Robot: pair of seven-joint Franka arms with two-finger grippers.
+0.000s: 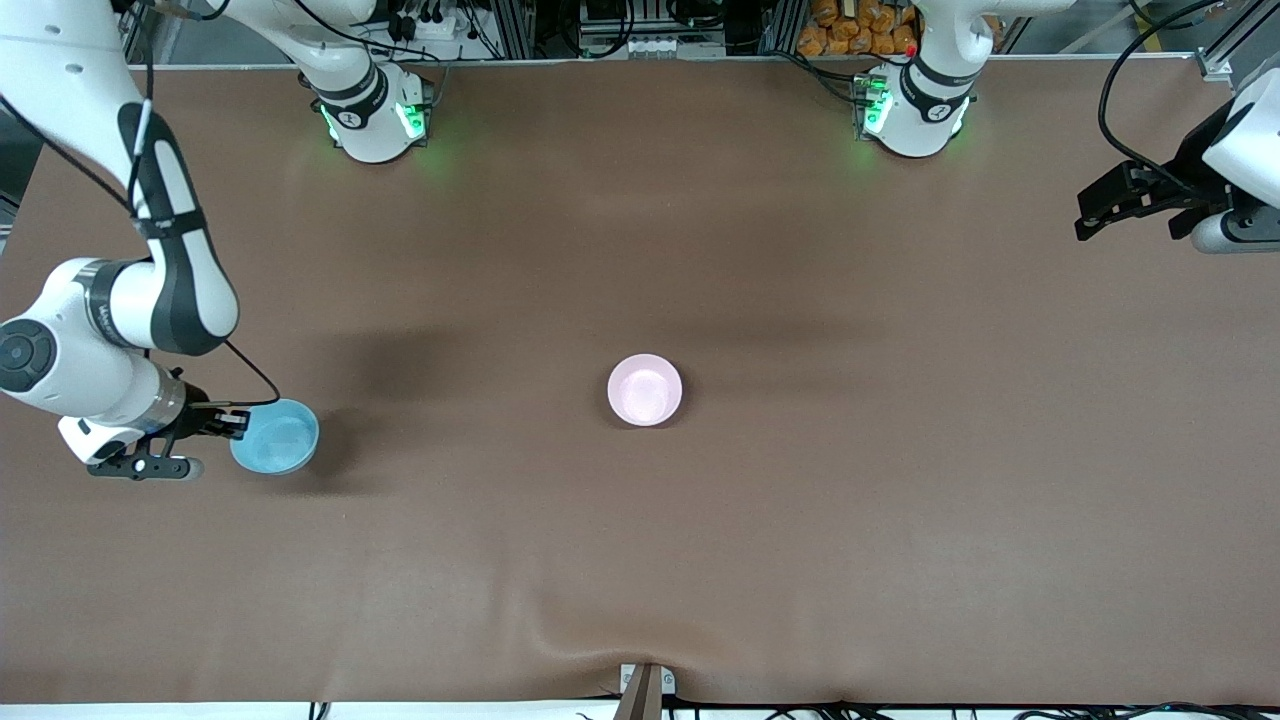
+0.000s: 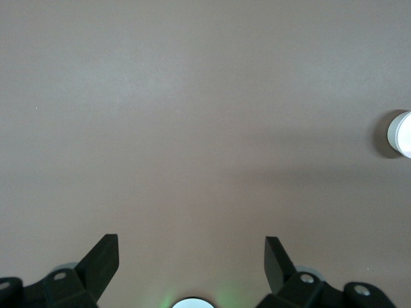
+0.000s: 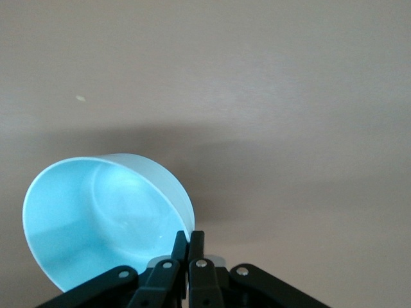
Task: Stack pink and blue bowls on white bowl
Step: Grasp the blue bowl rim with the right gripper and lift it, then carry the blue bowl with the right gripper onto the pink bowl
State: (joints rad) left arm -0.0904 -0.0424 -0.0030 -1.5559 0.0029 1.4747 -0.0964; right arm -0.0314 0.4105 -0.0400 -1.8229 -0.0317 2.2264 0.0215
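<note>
The light blue bowl (image 1: pixel 276 436) is at the right arm's end of the table. My right gripper (image 1: pixel 238 425) is shut on its rim, and the right wrist view shows the blue bowl (image 3: pixel 103 218) tilted, with the gripper (image 3: pixel 191 239) pinching the wall. The pink bowl (image 1: pixel 645 389) stands upright mid-table. No separate white bowl shows in the front view. A pale bowl with a whitish wall (image 2: pixel 402 133) sits at the edge of the left wrist view. My left gripper (image 1: pixel 1090 215) is open and empty above the left arm's end of the table, where it waits (image 2: pixel 191 247).
The brown table cover (image 1: pixel 800 520) spreads around the bowls. The two arm bases (image 1: pixel 372 115) (image 1: pixel 915 110) stand at the table's far edge. A small metal bracket (image 1: pixel 645 685) sits at the edge nearest the front camera.
</note>
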